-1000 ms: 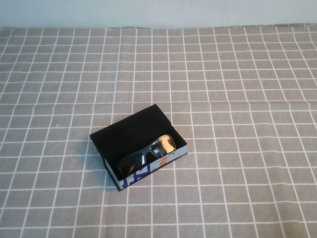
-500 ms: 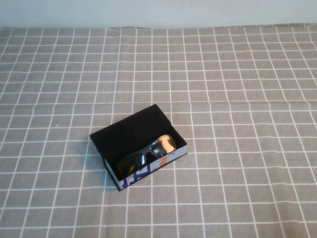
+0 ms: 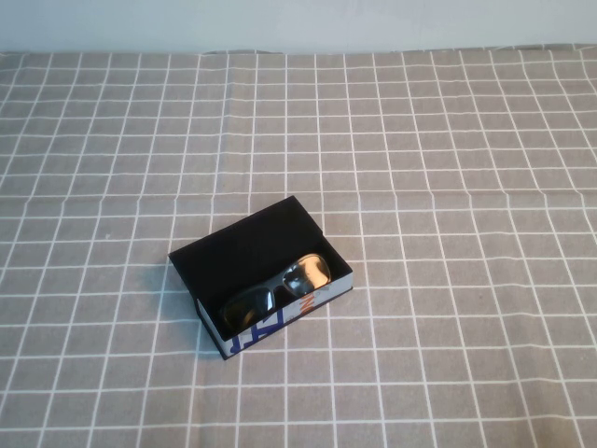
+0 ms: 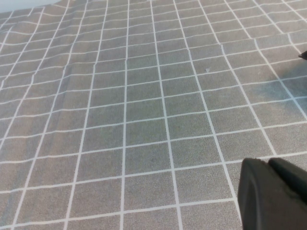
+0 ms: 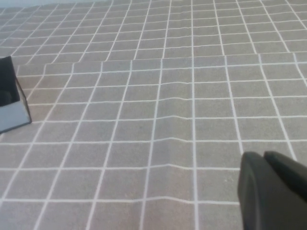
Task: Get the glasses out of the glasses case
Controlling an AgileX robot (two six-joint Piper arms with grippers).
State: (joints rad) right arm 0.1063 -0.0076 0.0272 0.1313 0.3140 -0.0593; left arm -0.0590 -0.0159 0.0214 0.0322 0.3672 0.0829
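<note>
While glasses [image 3: 280,291] fill open glasses case [image 3: 244,250] | left gripper [image 4: 271,194], right gripper [image 5: 271,191]: fingers unclear

A grey tablecloth [image 3: 448,280] with a white grid covers the whole table — it lies under both pincers. A pale wall [image 3: 298,23] runs along its far edge — well beyond them.

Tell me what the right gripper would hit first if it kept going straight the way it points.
Probably only the checked tablecloth. The right gripper points over bare cloth, and the glasses case sits well off to one side of that line. Depth is hard to judge.
</note>
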